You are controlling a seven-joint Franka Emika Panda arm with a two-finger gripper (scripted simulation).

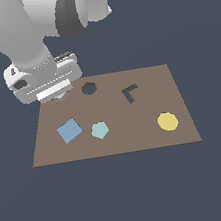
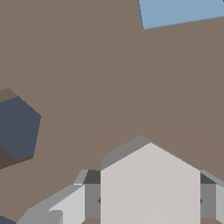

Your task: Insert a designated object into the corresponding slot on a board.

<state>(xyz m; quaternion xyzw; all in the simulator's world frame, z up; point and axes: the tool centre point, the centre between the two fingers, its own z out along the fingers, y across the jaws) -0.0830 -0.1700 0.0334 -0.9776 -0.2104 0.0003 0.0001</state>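
The pale grey hexagonal block [image 2: 150, 183] sits between my gripper's fingers [image 2: 89, 199] in the wrist view, with a pad against each side. In the exterior view only a sliver of the block [image 1: 61, 96] shows under my gripper [image 1: 58, 94], at the far corner of the brown board [image 1: 136, 133] on the exterior view's left. The gripper is shut on the block. The dark navy hexagonal slot [image 1: 89, 88] lies on the board just to the exterior view's right of the gripper. The slot also shows in the wrist view [image 2: 18, 127], apart from the block.
On the board lie a blue square [image 1: 69, 130], a teal pentagon [image 1: 100, 130] and a yellow disc [image 1: 168, 121]. A dark L-shaped cutout [image 1: 129, 94] lies to the exterior view's right of the slot. The blue square's edge shows in the wrist view [image 2: 181, 12].
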